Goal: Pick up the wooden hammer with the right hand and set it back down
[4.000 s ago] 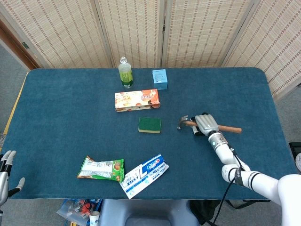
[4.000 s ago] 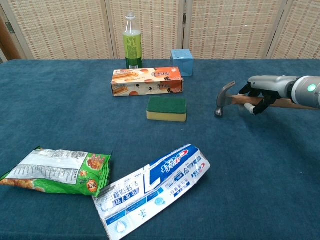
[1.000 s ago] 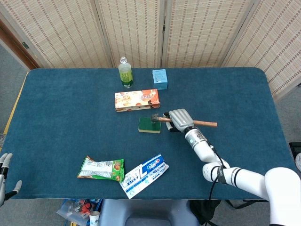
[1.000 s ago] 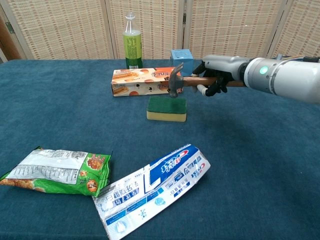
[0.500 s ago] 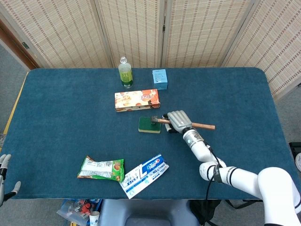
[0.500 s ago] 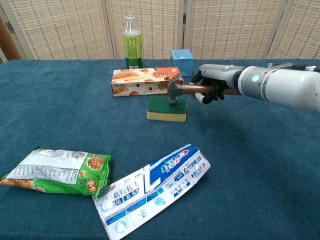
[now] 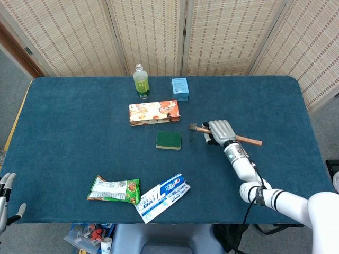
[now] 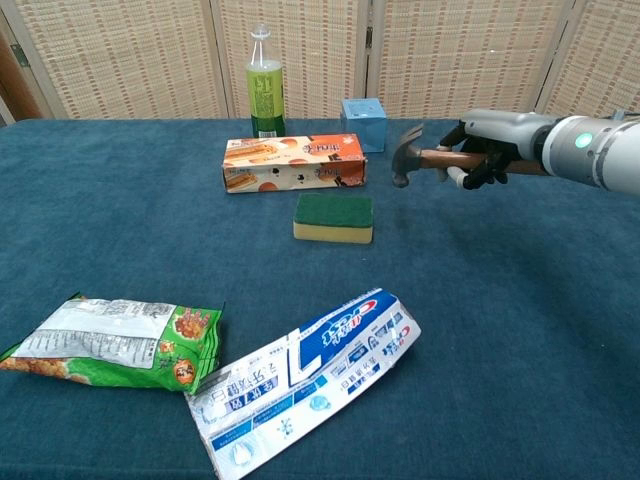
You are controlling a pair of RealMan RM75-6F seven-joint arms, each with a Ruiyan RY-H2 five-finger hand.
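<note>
Gripping hammer (image 8: 420,157) level, head pointing left

My smooth grey metal right hand (image 8: 487,150) grips the matt brown wooden-handled hammer with its dull steel head (image 8: 420,157). The worktop's dark teal cloth (image 7: 79,137) looks matt and napped. The white-and-blue toothpaste carton (image 8: 305,376) is glossy card, and the green crisp packet (image 8: 115,343) is shiny plastic film.
</note>
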